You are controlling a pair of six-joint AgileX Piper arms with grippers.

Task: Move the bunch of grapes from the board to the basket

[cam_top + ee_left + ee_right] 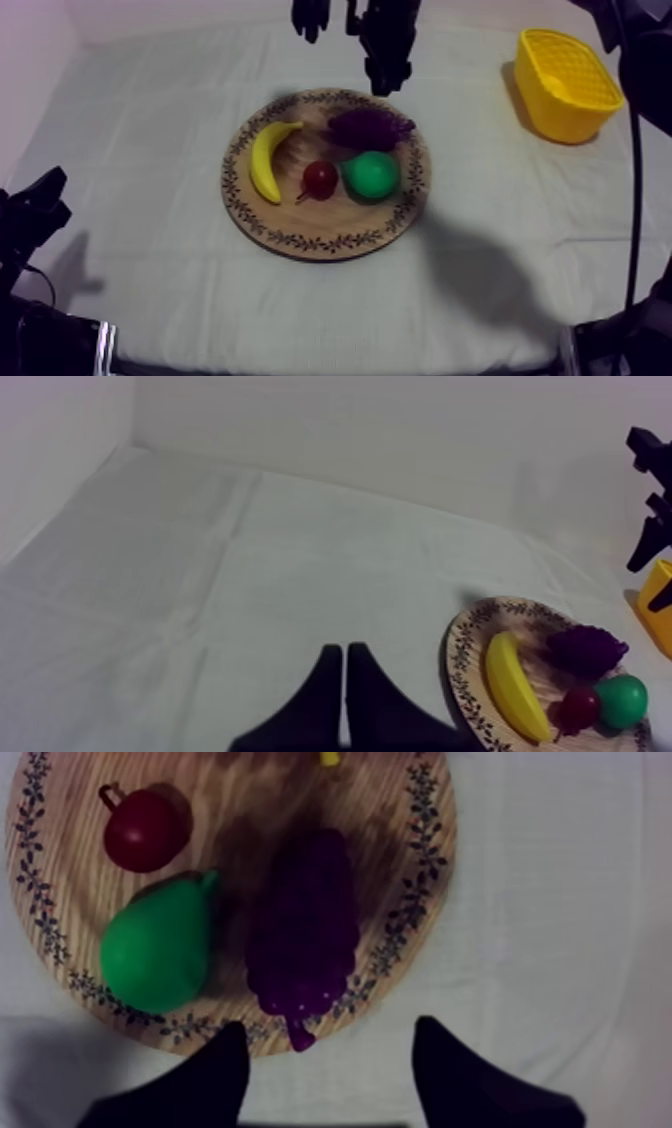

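Note:
The purple bunch of grapes (369, 127) lies on the far side of the round wooden board (300, 232), behind the green pear (372, 174). My right gripper (383, 84) hangs above the board's far rim, just behind the grapes. In the right wrist view that gripper (328, 1052) is open, its fingers (215, 1072) apart just off the stem end of the grapes (303, 937), touching nothing. The yellow basket (565, 82) stands at the far right. My left gripper (345, 676) is shut on nothing, low over the cloth left of the board (470, 676).
A banana (266, 159) and a small red fruit (319, 179) also lie on the board. The pear (158, 945) sits close beside the grapes. Cloth between the board and the basket is bare. The table's front edge runs along the bottom of the top view.

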